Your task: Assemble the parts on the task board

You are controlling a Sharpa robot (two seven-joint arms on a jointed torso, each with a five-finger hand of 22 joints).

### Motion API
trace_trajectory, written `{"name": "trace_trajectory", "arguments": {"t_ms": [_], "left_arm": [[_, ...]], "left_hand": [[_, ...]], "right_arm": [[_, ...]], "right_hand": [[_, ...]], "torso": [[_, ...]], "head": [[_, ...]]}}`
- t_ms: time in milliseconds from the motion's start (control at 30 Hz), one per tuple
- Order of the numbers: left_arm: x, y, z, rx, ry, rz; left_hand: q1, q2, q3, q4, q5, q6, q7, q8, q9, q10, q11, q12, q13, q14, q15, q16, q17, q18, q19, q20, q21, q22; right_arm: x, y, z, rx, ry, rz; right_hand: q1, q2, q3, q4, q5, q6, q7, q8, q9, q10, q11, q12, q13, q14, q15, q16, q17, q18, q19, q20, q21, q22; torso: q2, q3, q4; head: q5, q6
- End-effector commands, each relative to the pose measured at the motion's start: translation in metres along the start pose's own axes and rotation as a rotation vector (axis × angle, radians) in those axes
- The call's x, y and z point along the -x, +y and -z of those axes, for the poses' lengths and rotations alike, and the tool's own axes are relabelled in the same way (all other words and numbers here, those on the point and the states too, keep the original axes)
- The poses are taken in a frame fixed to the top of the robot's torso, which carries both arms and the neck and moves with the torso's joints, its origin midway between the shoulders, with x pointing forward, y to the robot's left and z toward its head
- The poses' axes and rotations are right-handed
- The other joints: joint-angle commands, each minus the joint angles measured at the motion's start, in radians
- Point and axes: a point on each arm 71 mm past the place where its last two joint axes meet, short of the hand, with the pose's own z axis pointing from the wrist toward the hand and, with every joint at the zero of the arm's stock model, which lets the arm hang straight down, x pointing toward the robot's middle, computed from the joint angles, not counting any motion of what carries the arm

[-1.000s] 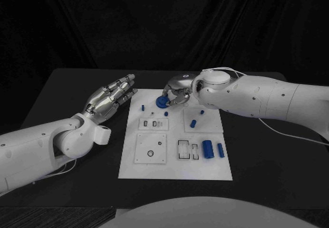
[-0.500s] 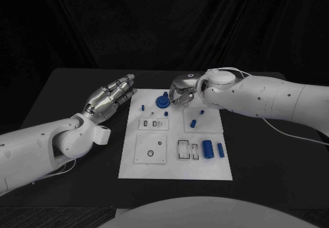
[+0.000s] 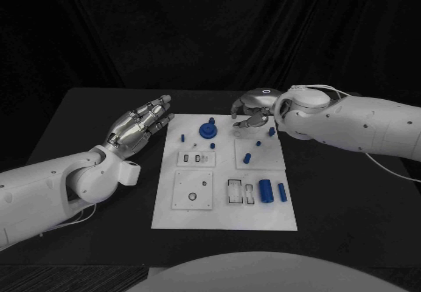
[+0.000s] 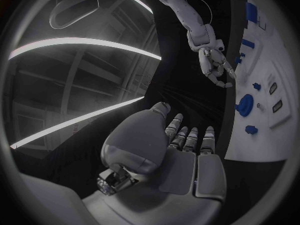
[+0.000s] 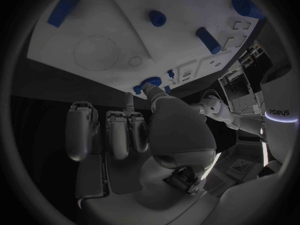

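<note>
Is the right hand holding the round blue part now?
No. The round blue part stands on the task board, apart from the right hand, which holds nothing.

1. Task board [image 3: 224, 210]: white, smooth, matt; looks like plastic.
2. Parts, e.g. round blue part [image 3: 208, 131]: smooth blue plastic look, slight sheen.
3. Left hand [image 3: 140, 126] and right hand [image 3: 251, 114]: silvery, metallic, glossy.
4. Arm shells: white, smooth, glossy plastic look.
5. Worktop [image 3: 342, 213]: black, matt.
6. Backdrop: black cloth, folds visible.
</note>
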Motion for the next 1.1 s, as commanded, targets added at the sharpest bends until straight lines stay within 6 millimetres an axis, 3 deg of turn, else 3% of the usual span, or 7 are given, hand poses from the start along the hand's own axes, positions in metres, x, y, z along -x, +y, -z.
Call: {"name": "trace_trajectory", "arguments": {"t_ms": [33,100,200,300,433,700,1100], "left_arm": [[-0.001,-0.002,-0.001,-0.029,0.011,0.008],[-0.001,-0.002,-0.001,-0.029,0.011,0.008],[-0.001,-0.002,0.000,-0.029,0.011,0.009],[-0.001,-0.002,0.000,-0.028,0.011,0.009],[0.000,-0.002,0.000,-0.028,0.010,0.008],[0.000,-0.002,0.000,-0.028,0.011,0.010],[0.002,-0.003,0.002,-0.031,0.007,0.008]], "left_hand": [[0.003,0.003,0.006,-0.002,0.006,0.004,0.002,0.004,0.001,0.002,0.007,0.006,0.001,0.000,0.007,-0.004,-0.002,0.014,0.001,0.006,-0.006,-0.002],[0.003,0.003,0.006,-0.002,0.006,0.004,0.002,0.004,0.001,0.002,0.007,0.006,0.001,0.000,0.007,-0.004,-0.002,0.014,0.001,0.006,-0.006,-0.002],[0.003,0.003,0.006,-0.002,0.006,0.004,0.002,0.004,0.001,0.002,0.007,0.006,0.001,0.000,0.007,-0.004,-0.002,0.014,0.001,0.006,-0.006,-0.002],[0.003,0.003,0.006,-0.002,0.006,0.004,0.002,0.004,0.001,0.002,0.007,0.006,0.001,0.000,0.007,-0.004,-0.002,0.014,0.001,0.006,-0.006,-0.002],[0.003,0.003,0.006,-0.002,0.006,0.004,0.002,0.004,0.001,0.002,0.007,0.006,0.001,0.000,0.007,-0.004,-0.002,0.014,0.001,0.006,-0.006,-0.002],[0.002,0.003,0.012,-0.005,0.006,0.007,0.003,0.005,0.001,0.003,0.008,0.007,0.001,0.000,0.007,-0.004,-0.002,0.015,0.001,0.007,-0.006,-0.002],[0.001,-0.001,0.015,-0.007,0.003,0.009,0.003,0.006,0.002,0.003,0.008,0.007,0.002,0.000,0.008,-0.004,-0.002,0.015,0.001,0.007,-0.006,-0.002]], "right_arm": [[0.008,-0.008,0.013,-0.022,-0.074,0.004],[0.009,-0.017,0.024,-0.044,-0.079,0.002],[0.009,-0.029,0.037,-0.071,-0.079,0.001],[0.010,-0.040,0.049,-0.086,-0.097,0.003],[0.006,-0.053,0.063,-0.100,-0.119,0.004],[-0.009,-0.068,0.082,-0.128,-0.135,0.002],[-0.025,-0.077,0.092,-0.138,-0.119,-0.002]], "right_hand": [[0.020,-0.009,0.006,0.008,-0.037,0.002,-0.003,-0.026,-0.036,0.105,0.002,0.003,0.263,0.106,-0.002,0.003,0.263,0.012,0.015,-0.002,0.011,0.205],[0.030,-0.015,0.007,0.007,-0.066,0.019,-0.002,-0.036,-0.057,0.105,-0.001,0.003,0.263,0.106,-0.004,0.003,0.263,0.006,0.030,-0.003,0.038,0.214],[0.039,-0.029,0.000,0.014,-0.124,0.008,-0.012,-0.088,-0.114,0.105,-0.008,0.003,0.263,0.106,-0.010,0.003,0.263,0.002,0.038,-0.007,0.053,0.219],[0.010,-0.064,-0.041,0.088,-0.231,0.028,-0.031,-0.169,-0.212,0.105,-0.026,0.003,0.263,0.106,-0.024,0.003,0.263,-0.006,0.057,-0.021,0.090,0.230],[0.016,-0.093,-0.053,0.135,-0.249,0.047,-0.063,-0.213,-0.270,0.105,-0.049,0.003,0.263,0.106,-0.043,0.003,0.263,-0.009,0.062,-0.037,0.102,0.234],[0.011,-0.110,-0.064,0.138,-0.248,0.060,-0.052,-0.240,-0.310,0.105,-0.043,0.003,0.263,0.106,-0.041,0.003,0.263,-0.010,0.064,-0.038,0.106,0.235],[0.001,-0.116,-0.069,0.139,-0.246,0.108,-0.036,-0.234,-0.321,0.105,-0.030,0.003,0.263,0.106,-0.031,0.003,0.263,-0.013,0.070,-0.029,0.118,0.239]], "torso": [[0.000,-0.0003,0.0002],[0.000,-0.0005,-0.0006],[-0.001,-0.0014,-0.0015],[0.000,-0.0017,-0.0014],[0.001,-0.0010,-0.0009],[0.003,0.0002,0.0020],[0.002,0.0007,0.0010]], "head": [[0.000,0.000],[0.002,0.000],[0.004,0.000],[0.001,0.000],[0.000,0.000],[0.001,0.000],[0.004,0.000]]}}
